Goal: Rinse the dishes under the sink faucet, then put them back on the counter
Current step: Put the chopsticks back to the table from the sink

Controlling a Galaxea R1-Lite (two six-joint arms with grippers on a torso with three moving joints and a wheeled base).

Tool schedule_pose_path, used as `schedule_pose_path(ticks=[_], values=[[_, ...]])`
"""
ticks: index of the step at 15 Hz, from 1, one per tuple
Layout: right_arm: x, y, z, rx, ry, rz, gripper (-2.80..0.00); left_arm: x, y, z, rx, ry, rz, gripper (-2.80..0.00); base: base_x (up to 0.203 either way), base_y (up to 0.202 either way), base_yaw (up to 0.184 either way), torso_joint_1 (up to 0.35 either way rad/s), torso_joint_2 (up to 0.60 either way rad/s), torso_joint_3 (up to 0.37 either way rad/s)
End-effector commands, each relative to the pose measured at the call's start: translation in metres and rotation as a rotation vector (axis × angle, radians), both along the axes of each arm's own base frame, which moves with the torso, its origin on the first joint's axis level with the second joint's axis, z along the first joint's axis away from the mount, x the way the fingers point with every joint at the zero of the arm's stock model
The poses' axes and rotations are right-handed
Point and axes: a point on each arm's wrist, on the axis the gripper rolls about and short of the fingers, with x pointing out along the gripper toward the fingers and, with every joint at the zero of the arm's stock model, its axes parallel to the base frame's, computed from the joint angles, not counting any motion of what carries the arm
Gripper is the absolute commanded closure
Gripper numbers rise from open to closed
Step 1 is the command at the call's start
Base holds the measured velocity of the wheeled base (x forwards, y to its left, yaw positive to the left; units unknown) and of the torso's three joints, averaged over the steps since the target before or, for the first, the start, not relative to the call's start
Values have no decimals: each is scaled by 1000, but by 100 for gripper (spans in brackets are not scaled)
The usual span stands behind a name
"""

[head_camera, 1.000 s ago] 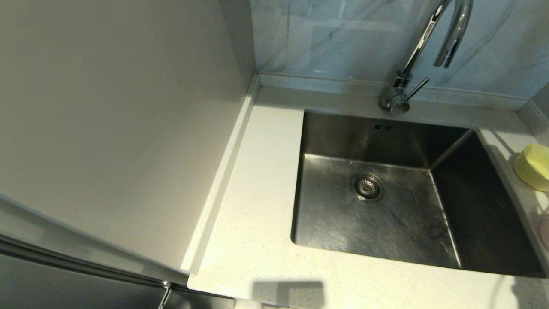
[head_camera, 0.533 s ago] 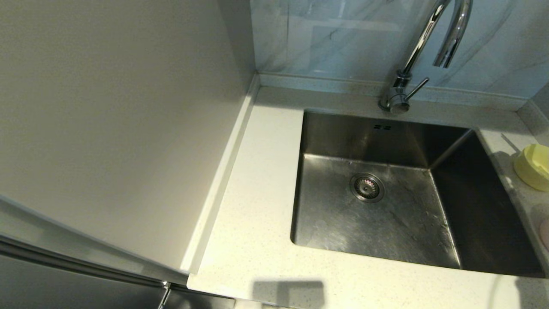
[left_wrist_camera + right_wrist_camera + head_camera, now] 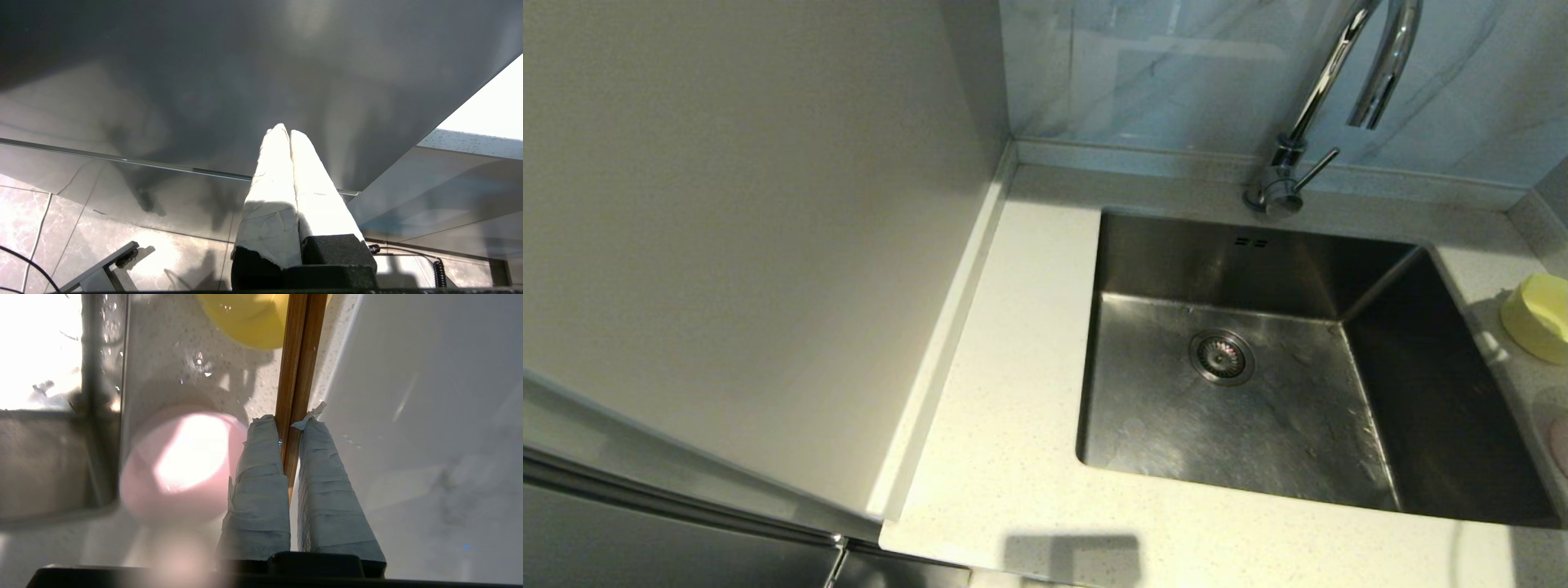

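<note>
In the right wrist view my right gripper [image 3: 288, 420] is shut on the pair of brown wooden chopsticks [image 3: 296, 367], which run forward past the fingertips over the counter [image 3: 163, 375]. The pale pink bowl [image 3: 179, 465] sits beside the fingers, and the yellow bowl [image 3: 245, 318] lies further ahead. In the head view the yellow bowl [image 3: 1539, 317] and a sliver of the pink bowl [image 3: 1561, 445] stand on the counter [image 3: 1013, 425] right of the sink [image 3: 1143, 425]. The chrome faucet [image 3: 1286, 175] rises behind the sink. Neither gripper appears in the head view.
My left gripper [image 3: 284, 132] is shut and holds nothing, parked low in front of a dark grey cabinet panel [image 3: 204, 81] above floor tiles. A tall pale wall panel [image 3: 727, 245] bounds the counter on the left. The drain strainer [image 3: 1222, 357] sits in the sink floor.
In the head view the shadow on the counter beside the yellow bowl has shifted a little. Bowls, sink and faucet have not moved.
</note>
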Motion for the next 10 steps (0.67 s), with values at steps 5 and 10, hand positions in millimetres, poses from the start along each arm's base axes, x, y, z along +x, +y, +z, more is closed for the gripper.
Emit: schedule_pose_path(ticks=[5, 10], values=[[32, -7, -18, 138, -75, -190, 0, 0, 0, 0, -1, -4, 1, 0, 0, 0, 0, 0, 0, 0], [56, -17, -30, 169, -102, -278, 0, 0, 0, 0, -1, -4, 1, 0, 0, 0, 0, 0, 0, 0]])
